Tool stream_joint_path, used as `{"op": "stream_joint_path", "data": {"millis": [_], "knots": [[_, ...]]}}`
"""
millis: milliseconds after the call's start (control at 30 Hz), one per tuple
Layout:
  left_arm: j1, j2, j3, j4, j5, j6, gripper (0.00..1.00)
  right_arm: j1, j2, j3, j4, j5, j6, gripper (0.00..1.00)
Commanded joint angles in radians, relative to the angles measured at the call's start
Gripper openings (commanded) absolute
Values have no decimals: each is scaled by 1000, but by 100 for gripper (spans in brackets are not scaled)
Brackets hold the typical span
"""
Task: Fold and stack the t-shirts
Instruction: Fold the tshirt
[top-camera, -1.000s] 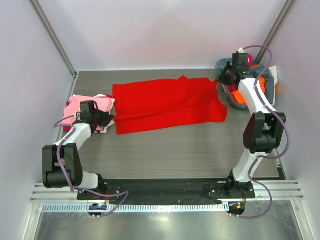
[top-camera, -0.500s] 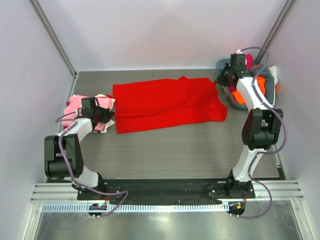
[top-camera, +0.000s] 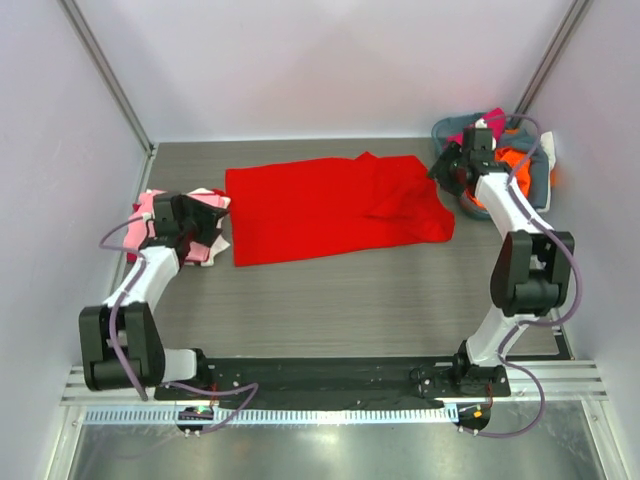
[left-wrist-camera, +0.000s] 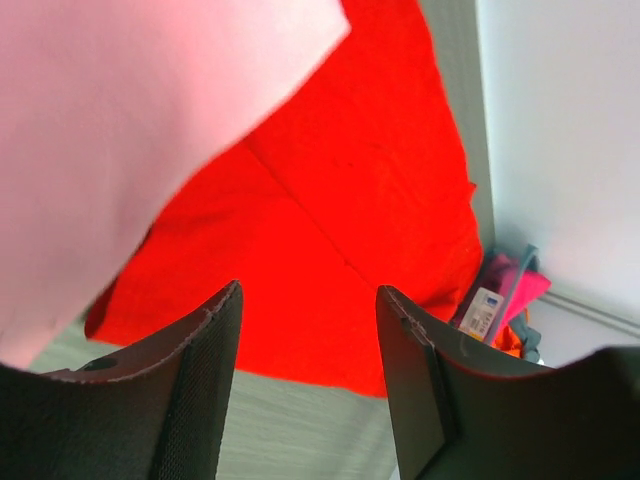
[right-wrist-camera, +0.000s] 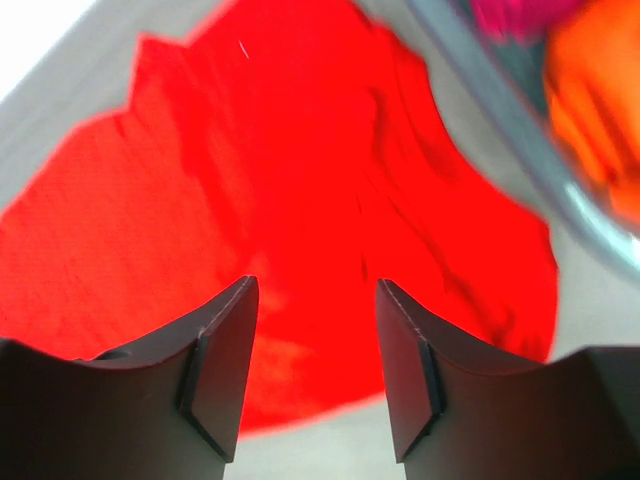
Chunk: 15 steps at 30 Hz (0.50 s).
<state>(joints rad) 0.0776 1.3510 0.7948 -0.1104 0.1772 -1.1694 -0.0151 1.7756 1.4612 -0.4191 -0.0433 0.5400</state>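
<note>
The grey wood-grain table (top-camera: 380, 300) carries everything here. Across its middle lies the bright red t-shirt (top-camera: 330, 210), spread flat and partly folded, with a diagonal crease showing in the left wrist view (left-wrist-camera: 330, 230) and wrinkles near its right edge in the right wrist view (right-wrist-camera: 300, 170). At the far right corner sits the grey-blue basket (top-camera: 540, 178), just beside the red shirt's right side. It holds crumpled shirts: an orange one (top-camera: 512, 160), a magenta one (top-camera: 490, 118) and a white one (top-camera: 546, 146) draped over the rim. On the left side of the table lies a small pile of pink shirts (top-camera: 150, 210), close to the red shirt's left edge.

The left claw (top-camera: 208, 230) hangs at the right edge of the pink pile, fingers apart with nothing between them (left-wrist-camera: 308, 330). It may be brushing the pink cloth (left-wrist-camera: 120, 130), but the view is too close to tell. The right claw (top-camera: 447, 172) hovers over the red shirt's right end, next to the basket rim (right-wrist-camera: 500, 130), its fingers also spread and holding nothing (right-wrist-camera: 315, 320).
</note>
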Motion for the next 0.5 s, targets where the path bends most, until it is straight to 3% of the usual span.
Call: {"op": "stream_joint_path", "data": {"millis": [0,200,300,467], "knots": [[-13,-124,-60,-46,-1,36,57,1,-180,-132,84,13,43,55],[-41,-321,-236,-55,-54,-7,55,0,-425,-522,278,100,132,51],[-68,-392,-313,-43,-96,-39,54,-2,-493,-703,371,114,176,50],[-133,-454,-416,0,-159,-104,52,-3,-527,-869,520,106,270,51]]}}
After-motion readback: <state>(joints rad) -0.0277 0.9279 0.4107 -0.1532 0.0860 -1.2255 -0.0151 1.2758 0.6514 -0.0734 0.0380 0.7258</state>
